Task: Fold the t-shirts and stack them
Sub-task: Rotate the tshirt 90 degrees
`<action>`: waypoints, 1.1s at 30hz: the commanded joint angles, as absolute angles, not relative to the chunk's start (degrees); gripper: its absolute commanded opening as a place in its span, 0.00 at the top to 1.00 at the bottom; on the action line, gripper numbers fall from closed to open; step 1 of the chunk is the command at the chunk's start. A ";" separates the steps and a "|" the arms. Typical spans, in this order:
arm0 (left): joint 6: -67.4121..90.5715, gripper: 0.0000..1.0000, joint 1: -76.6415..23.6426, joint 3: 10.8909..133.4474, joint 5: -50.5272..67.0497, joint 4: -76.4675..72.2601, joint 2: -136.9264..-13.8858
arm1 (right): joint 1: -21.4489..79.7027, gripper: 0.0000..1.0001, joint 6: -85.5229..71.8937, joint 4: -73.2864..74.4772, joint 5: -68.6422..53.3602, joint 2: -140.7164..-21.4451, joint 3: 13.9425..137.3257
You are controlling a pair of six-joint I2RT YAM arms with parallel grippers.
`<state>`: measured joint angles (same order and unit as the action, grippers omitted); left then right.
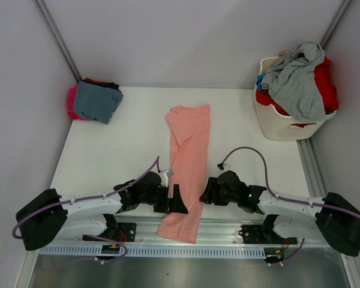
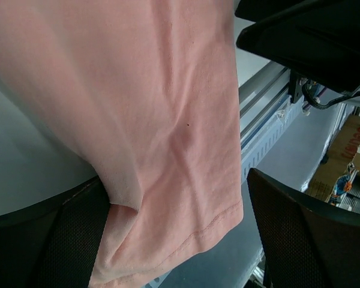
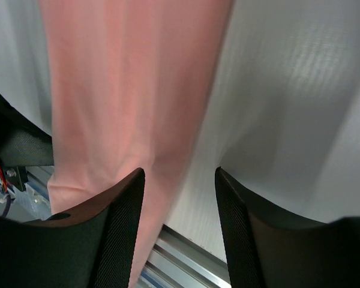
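1. Down the middle of the table (image 1: 108, 150) lies a salmon-pink shirt (image 1: 189, 156), folded lengthwise into a long narrow strip. Its far end sits close to the table's far edge and its near end hangs over the near edge, across the metal rail (image 1: 222, 231) there.
2. Both arms reach in low from the near corners, one on each side of the strip's near part.
3. On the strip's left side the left gripper (image 1: 175, 201) has its jaws spread wide. In its wrist view the pink cloth and its stitched hem lie between the two black fingers (image 2: 300, 240), with a fold of fabric draped against the left one; nothing is pinched.
4. On the other side the right gripper (image 1: 207, 192) is just beside the cloth's right edge. Its jaws stand partly apart, with one finger (image 3: 117, 234) over the pink cloth and the other over bare table; it holds nothing.
5. At the far left corner sits a small pile of folded shirts (image 1: 95, 101): a teal-blue one on top, magenta and black showing beneath.
6. Near the far right corner stands a white laundry basket (image 1: 279, 126), heaped with a grey shirt (image 1: 297, 81) over red clothes (image 1: 325, 84).
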<state>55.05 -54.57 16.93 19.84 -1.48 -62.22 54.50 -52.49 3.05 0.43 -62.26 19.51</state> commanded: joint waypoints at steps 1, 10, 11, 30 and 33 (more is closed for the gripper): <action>54.67 0.04 -56.07 17.93 19.60 0.35 -65.56 | 56.86 0.46 -52.38 1.15 1.40 -66.09 20.83; 55.72 0.04 -56.43 19.42 18.90 -1.84 -69.77 | 59.59 0.74 -52.03 -1.49 2.99 -70.84 23.03; 55.98 0.05 -56.43 19.86 18.55 -1.67 -70.48 | 59.68 0.76 -51.94 -1.49 3.51 -70.75 23.03; 50.63 0.07 -56.34 37.17 9.59 10.72 -84.90 | 52.40 1.00 -41.49 6.16 11.25 -76.81 32.78; 49.75 0.06 -55.90 39.36 7.04 13.35 -86.21 | 49.06 1.00 -39.64 5.62 10.11 -78.13 33.48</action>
